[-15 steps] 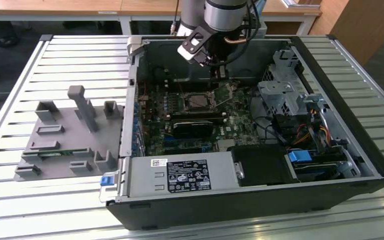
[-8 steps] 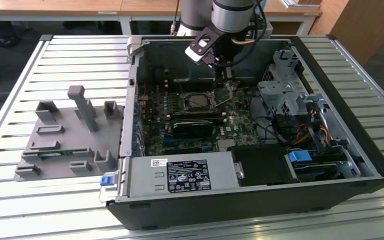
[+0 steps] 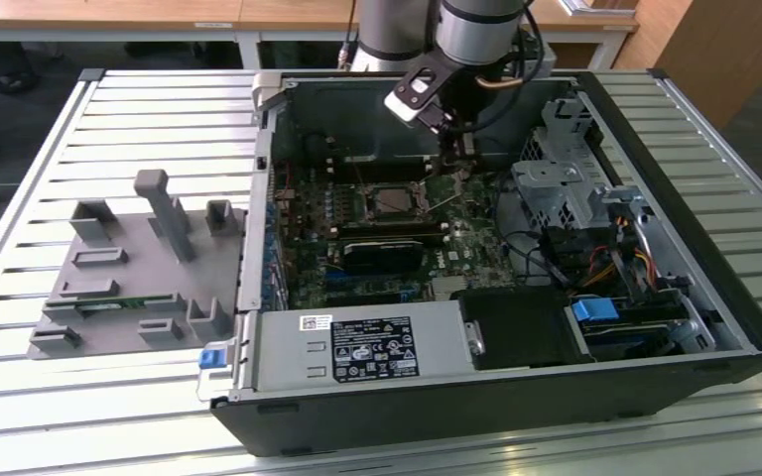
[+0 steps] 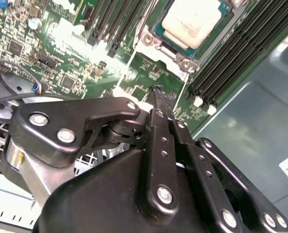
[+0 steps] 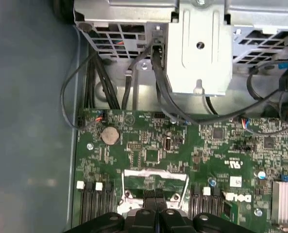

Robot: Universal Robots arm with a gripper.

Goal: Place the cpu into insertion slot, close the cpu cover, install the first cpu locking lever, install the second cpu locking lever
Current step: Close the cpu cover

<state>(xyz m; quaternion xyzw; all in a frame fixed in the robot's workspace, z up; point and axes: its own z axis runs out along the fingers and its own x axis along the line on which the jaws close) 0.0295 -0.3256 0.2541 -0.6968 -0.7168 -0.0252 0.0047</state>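
Closed tight, the claw has its two black fingers pressed together with nothing visible between them. In the exterior view it hangs inside the open computer case, just beside the insertion slot, on the exterior view's right of it. In the second wrist view its tips hover over the green motherboard near one corner of the slot, clear of the slot's edge. The cpu sits inside the slot with its pale silvery-beige top facing up and a thin teal edge showing round it. A silver metal plate with screw heads borders the slot on the side nearest the claw. Whether any frame lies over the chip I cannot tell. Two thin silver rods run along either side of that end of the slot, and I cannot tell whether they are latched. Long black memory slots lie beside the slot on two opposite sides. Farther from the slot on the board is a round coin battery. Beyond that stands a grey metal drive cage with black cables trailing down. Well apart from the slot, outside the case, a grey plastic fixture rests on the slatted metal table.
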